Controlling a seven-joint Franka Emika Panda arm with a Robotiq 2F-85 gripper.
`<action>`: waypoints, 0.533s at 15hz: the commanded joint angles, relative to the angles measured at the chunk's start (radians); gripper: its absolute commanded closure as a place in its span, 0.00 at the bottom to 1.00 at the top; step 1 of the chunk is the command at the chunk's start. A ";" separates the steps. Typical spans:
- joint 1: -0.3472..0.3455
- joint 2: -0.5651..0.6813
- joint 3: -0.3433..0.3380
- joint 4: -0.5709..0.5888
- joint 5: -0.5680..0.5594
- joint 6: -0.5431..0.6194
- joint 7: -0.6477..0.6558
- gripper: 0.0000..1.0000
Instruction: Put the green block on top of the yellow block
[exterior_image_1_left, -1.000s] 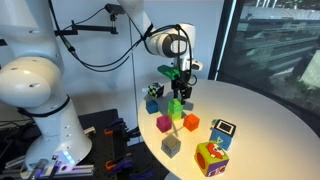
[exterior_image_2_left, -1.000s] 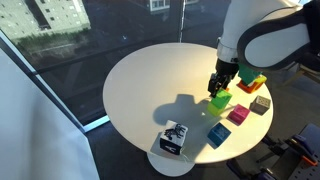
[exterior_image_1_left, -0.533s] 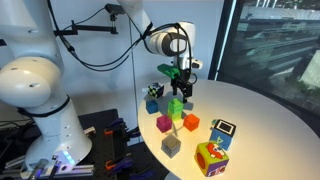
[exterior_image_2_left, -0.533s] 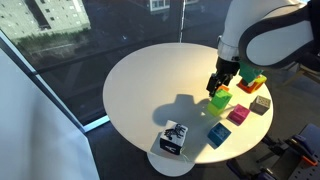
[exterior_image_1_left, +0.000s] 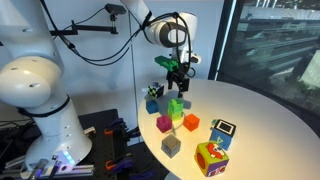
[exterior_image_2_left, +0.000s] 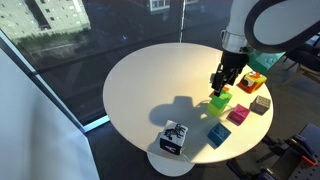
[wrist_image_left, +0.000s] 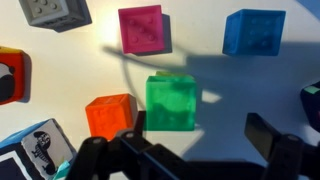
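Note:
The green block (exterior_image_1_left: 176, 103) rests on top of the yellow block (exterior_image_1_left: 175, 114) near the table's edge. It also shows as the upper cube of the stack (exterior_image_2_left: 221, 98) in both exterior views. From the wrist, the green block (wrist_image_left: 172, 102) covers the yellow one almost completely. My gripper (exterior_image_1_left: 175, 72) hangs open just above the stack, touching nothing. In the wrist view the gripper (wrist_image_left: 200, 140) has its dark fingers (wrist_image_left: 270, 135) spread wide, and the green block lies clear of them.
Around the stack lie a magenta cube (wrist_image_left: 141, 27), a blue cube (wrist_image_left: 253, 31), an orange cube (wrist_image_left: 110, 114) and a grey cube (wrist_image_left: 55, 10). A larger multicoloured cube (exterior_image_1_left: 210, 158) and a black-and-white patterned cube (exterior_image_1_left: 223, 130) sit nearer the round white table's rim (exterior_image_2_left: 120, 110).
The jaws went from partly open to wide open. The gripper has risen a little above the stack, leaving the green block on the yellow one.

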 joint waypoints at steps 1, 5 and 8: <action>-0.015 -0.065 0.005 0.021 0.012 -0.127 -0.050 0.00; -0.017 -0.128 0.001 0.040 -0.008 -0.248 -0.052 0.00; -0.023 -0.175 -0.003 0.056 -0.012 -0.343 -0.056 0.00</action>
